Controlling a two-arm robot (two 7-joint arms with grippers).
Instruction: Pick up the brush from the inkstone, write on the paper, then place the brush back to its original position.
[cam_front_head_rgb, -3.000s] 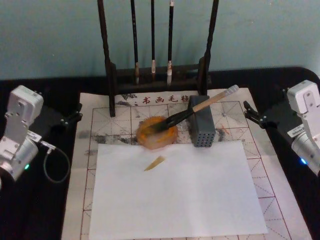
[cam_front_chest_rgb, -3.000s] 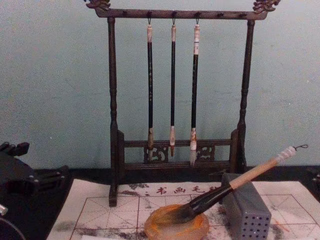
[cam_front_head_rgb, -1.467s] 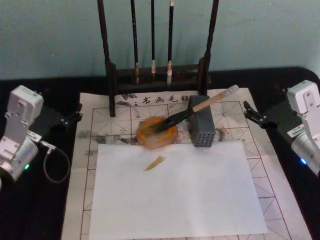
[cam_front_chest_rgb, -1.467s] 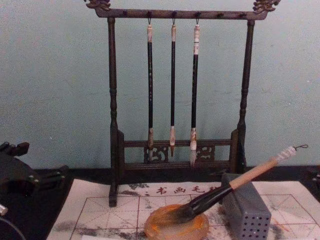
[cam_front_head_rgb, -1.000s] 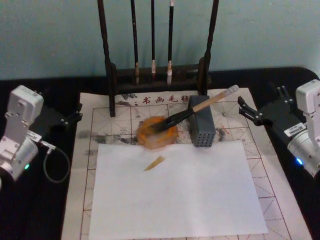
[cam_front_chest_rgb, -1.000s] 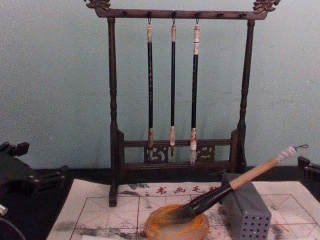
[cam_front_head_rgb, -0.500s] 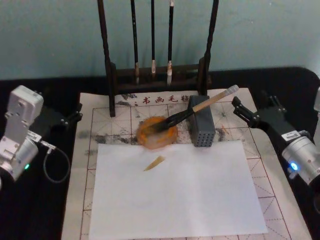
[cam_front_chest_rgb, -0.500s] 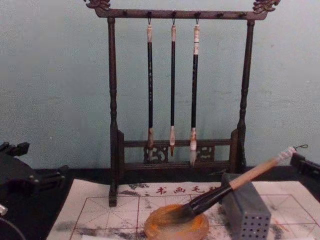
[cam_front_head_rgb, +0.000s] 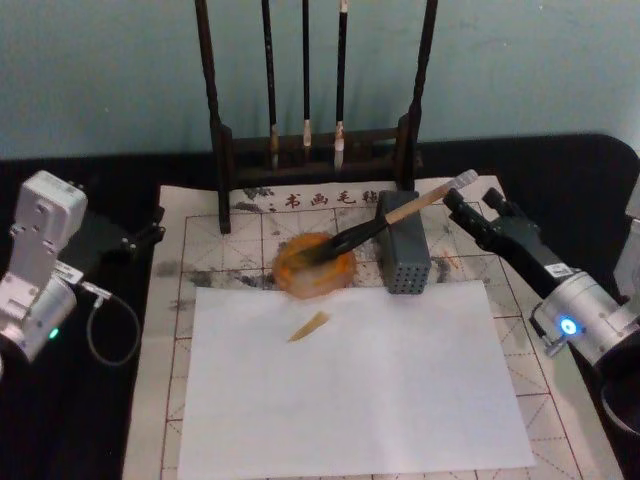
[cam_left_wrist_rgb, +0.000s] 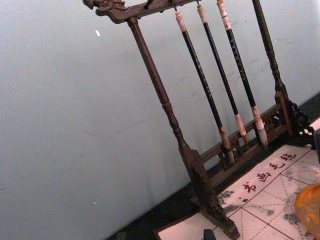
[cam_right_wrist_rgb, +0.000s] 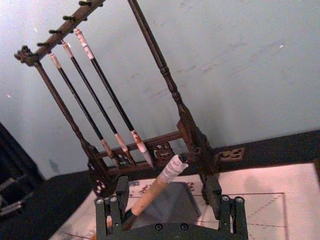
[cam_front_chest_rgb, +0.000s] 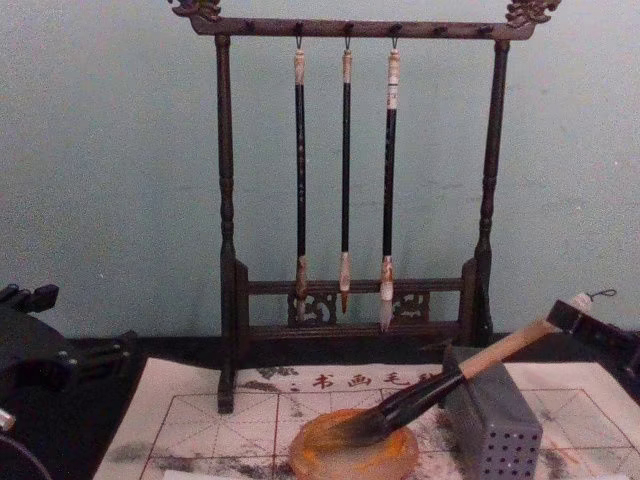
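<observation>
Brush (cam_front_head_rgb: 400, 212) lies on the gridded paper (cam_front_head_rgb: 200, 240), bristles in the inkstone (cam_front_head_rgb: 300, 282), shaft propped on a grey block (cam_front_head_rgb: 405, 262). Right gripper (cam_front_head_rgb: 472, 202) has its fingers spread beside the brush's cap; the rack (cam_front_head_rgb: 310, 150) stands just behind. Left gripper (cam_front_head_rgb: 145, 230) sits parked at the left.

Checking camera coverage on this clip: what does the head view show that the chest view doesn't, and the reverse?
Head view, not chest: the blank white sheet and the yellow sliver on it. Chest view, not head: the rack's top bar with its hooks. Both: the brush, bristles in the inkstone, shaft across the grey block; the right gripper, open, by its end cap; the left gripper parked at the left.
</observation>
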